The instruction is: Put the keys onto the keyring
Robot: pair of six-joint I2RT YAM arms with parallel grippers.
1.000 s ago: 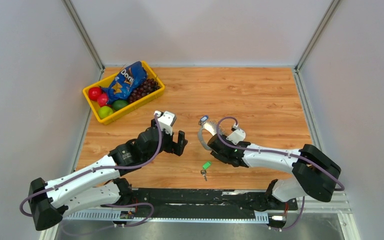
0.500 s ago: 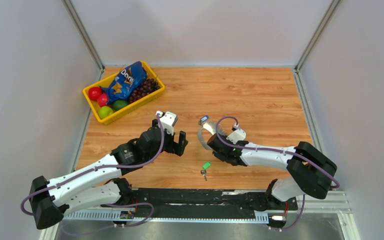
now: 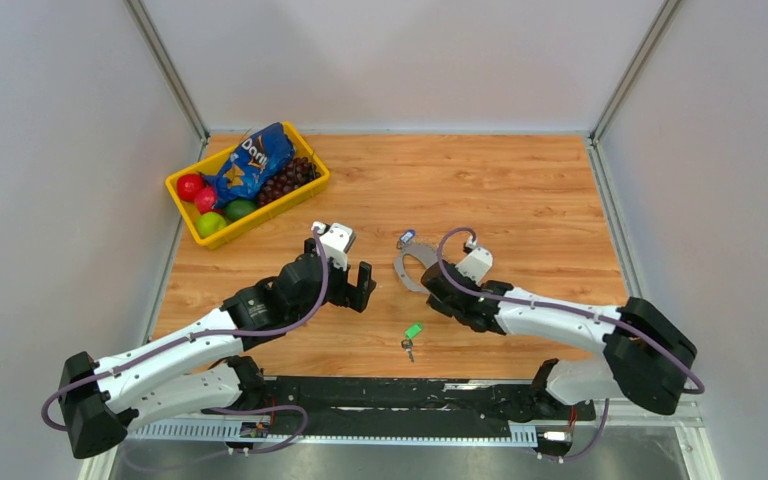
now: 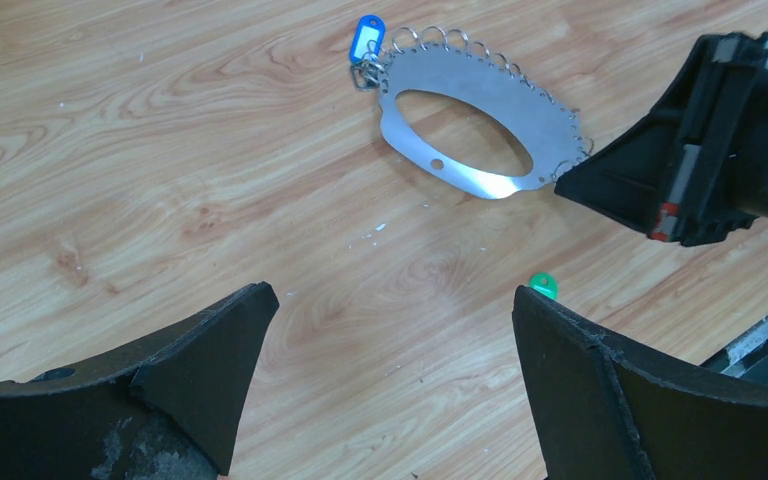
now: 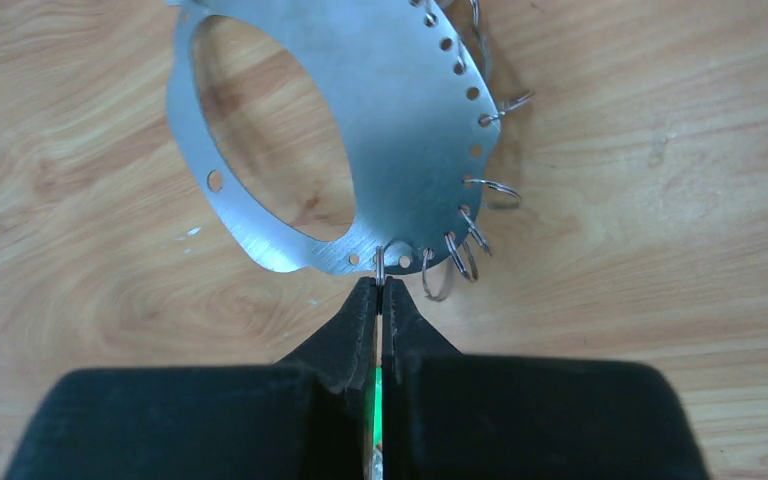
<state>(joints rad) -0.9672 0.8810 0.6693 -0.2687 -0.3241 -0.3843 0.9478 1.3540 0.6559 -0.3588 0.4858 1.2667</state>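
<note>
The keyring [image 3: 406, 266] is a flat silvery oval plate with small split rings along one edge and a blue tag [image 4: 366, 36]. It lies on the wood mid-table. My right gripper [image 5: 380, 285] is shut, its tips pinching one small ring at the near rim of the keyring [image 5: 400, 120]. The keys [image 3: 410, 340], tiny and dark with a green tag [image 4: 543, 285], lie on the table near the front edge, below the right gripper [image 3: 430, 286]. My left gripper [image 4: 395, 300] hangs open over bare wood, left of the keyring [image 4: 540, 115], with nothing between its fingers.
A yellow tray [image 3: 260, 214] at the back left holds a blue chip bag [image 3: 252, 160], dark grapes and red and green fruit. Grey walls close in the table on three sides. A black rail runs along the near edge.
The right gripper's jaws have closed onto a small ring at the keyring's edge, and the keyring has shifted slightly. The left arm edged a little and stays open.
</note>
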